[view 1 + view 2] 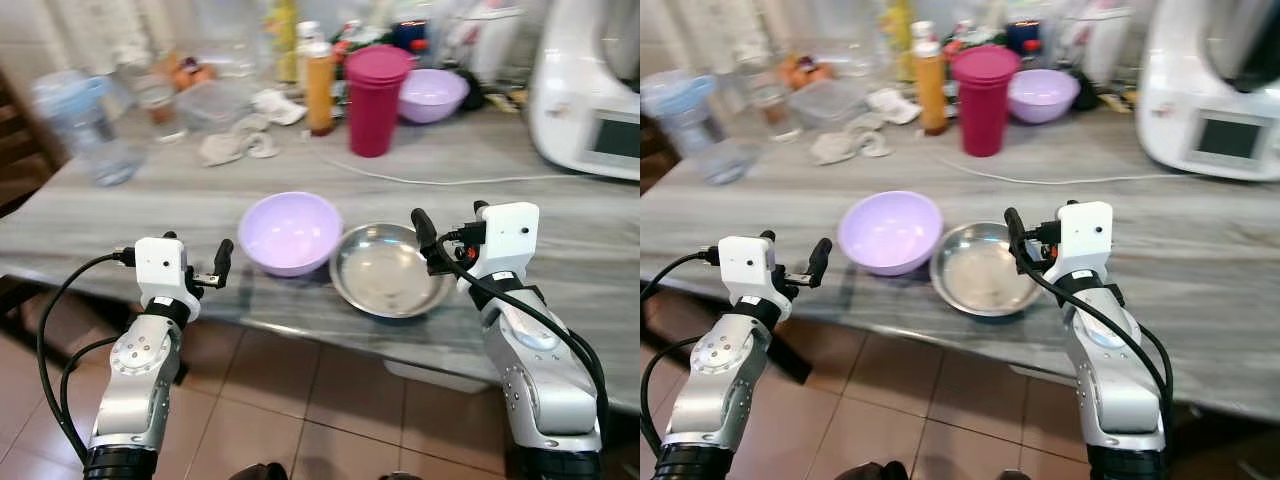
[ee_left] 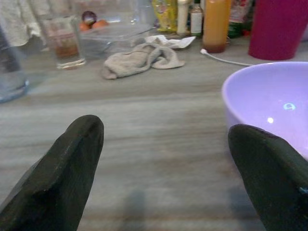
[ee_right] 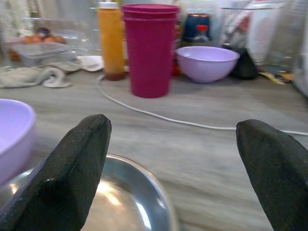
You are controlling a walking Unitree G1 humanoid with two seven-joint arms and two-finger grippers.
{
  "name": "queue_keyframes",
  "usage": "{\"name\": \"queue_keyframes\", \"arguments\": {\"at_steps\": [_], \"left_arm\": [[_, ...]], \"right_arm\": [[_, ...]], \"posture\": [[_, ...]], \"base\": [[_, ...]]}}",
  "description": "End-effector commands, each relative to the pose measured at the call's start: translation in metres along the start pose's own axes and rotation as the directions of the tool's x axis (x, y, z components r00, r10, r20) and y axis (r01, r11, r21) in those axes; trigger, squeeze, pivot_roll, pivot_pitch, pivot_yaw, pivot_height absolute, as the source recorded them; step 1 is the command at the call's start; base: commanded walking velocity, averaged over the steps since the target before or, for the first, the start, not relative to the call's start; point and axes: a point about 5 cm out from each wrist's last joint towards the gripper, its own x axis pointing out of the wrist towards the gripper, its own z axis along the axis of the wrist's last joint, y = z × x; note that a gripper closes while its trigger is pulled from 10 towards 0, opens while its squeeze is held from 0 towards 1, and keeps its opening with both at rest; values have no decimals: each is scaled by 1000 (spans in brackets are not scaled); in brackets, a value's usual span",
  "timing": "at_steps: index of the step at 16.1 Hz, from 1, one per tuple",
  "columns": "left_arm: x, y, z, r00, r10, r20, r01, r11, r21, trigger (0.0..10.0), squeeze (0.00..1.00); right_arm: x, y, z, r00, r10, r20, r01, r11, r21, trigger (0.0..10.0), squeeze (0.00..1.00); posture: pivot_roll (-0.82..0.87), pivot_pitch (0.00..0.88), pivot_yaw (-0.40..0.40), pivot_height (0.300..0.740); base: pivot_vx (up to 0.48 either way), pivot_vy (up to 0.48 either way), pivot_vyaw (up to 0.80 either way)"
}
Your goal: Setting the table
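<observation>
I'm at the near edge of the grey table (image 1: 560,250), both arms raised. My left gripper (image 2: 163,168) hangs at the table's edge, just beside the lilac bowl (image 1: 291,232), fingers spread wide and holding nothing. The bowl sits near the front edge, its rim touching the steel bowl (image 1: 390,268) on its right. My right gripper (image 3: 173,168) hovers over the steel bowl's right rim, fingers also wide apart, empty. Farther back stand a magenta tumbler (image 3: 150,49), an orange bottle (image 3: 111,41) just beside it, and a second lilac bowl (image 3: 207,63). A white cable (image 3: 159,115) runs across the table, and a crumpled cloth (image 2: 140,58) lies to the left.
</observation>
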Motion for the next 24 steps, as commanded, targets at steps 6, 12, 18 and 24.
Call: {"name": "queue_keyframes", "arguments": {"at_steps": [6, 12, 18, 24], "left_arm": [[7, 1, 0, 998, 52, -22, -52, 999, 8, 10000, 0], [8, -1, 1, 998, 54, -28, -53, 999, 12, 10000, 0], [9, 3, 5, 998, 67, -21, -67, 998, 20, 10000, 0], [12, 1, 6, 998, 56, -26, -56, 998, 26, 10000, 0]], "right_arm": [[0, -2, 12, 997, -18, 70, 17, 1000, 4, 10000, 0], [1, -1, 12, 997, -21, 77, 20, 1000, 8, 10000, 0], [3, -2, 14, 995, -30, 92, 29, 1000, 8, 10000, 0], [3, -3, 13, 994, -45, 95, 44, 999, 15, 10000, 0]], "posture": [[-215, 87, 70, 740], [-209, 88, 72, 740], [-205, 85, 74, 740], [-211, 87, 84, 740]], "base": [[0, 0, -393], [0, 0, 0], [-194, 0, 0], [-336, 0, 0]]}}
